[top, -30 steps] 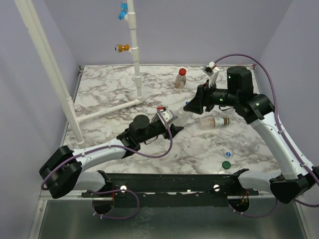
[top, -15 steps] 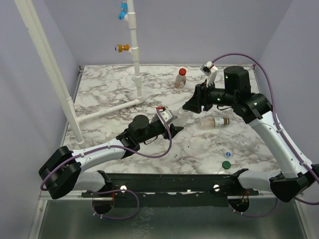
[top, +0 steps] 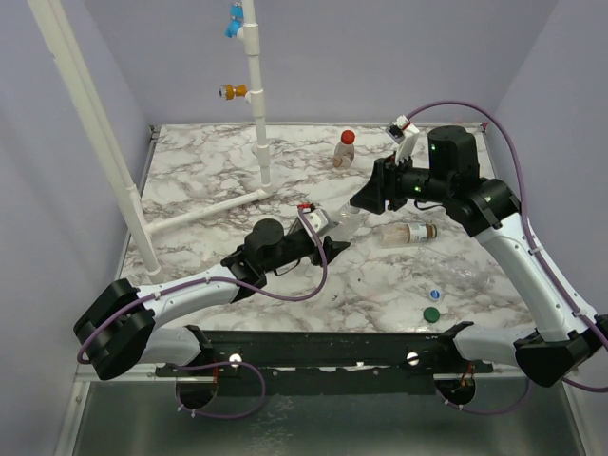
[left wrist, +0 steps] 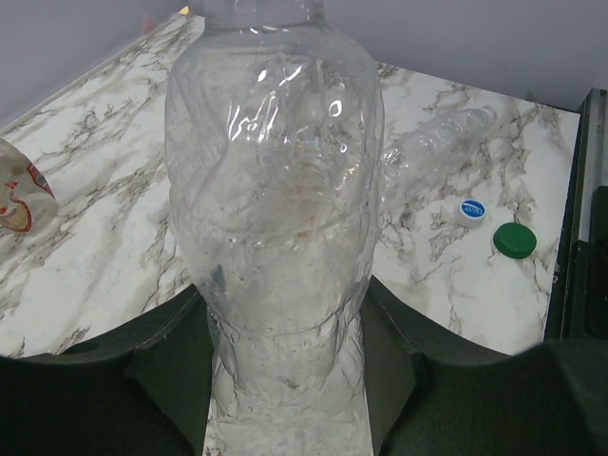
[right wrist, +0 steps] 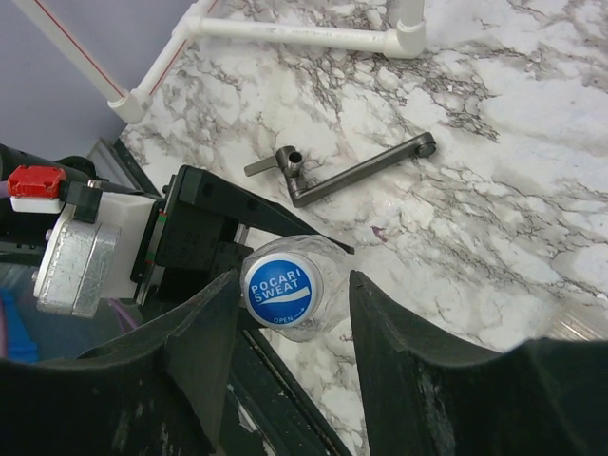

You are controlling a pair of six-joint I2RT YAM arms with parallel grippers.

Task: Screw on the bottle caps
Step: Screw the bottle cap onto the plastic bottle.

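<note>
Nearest, on the right, a green cap (top: 431, 313) and a loose white-and-blue cap (top: 434, 294) lie on the marble table (top: 190, 190), not yet fitted. Mid-table, the left gripper (left wrist: 285, 380) is clenched on a clear bottle (left wrist: 275, 209), its neck offered rightward, probably so it cannot spin. The right gripper (right wrist: 293, 285) straddles the Pocari cap (right wrist: 282, 290) on that neck, jaws apart with a gap showing on one side. Farther off stands a red-capped bottle (top: 346, 150).

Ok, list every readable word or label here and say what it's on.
"POCARI SWEAT": on the white-and-blue cap sitting on the clear bottle.
Smaller print under it: too small to read.
Loose white-and-blue cap: print blurred, unreadable.
Labelled bottle lying on its side: label too small to read.
</note>
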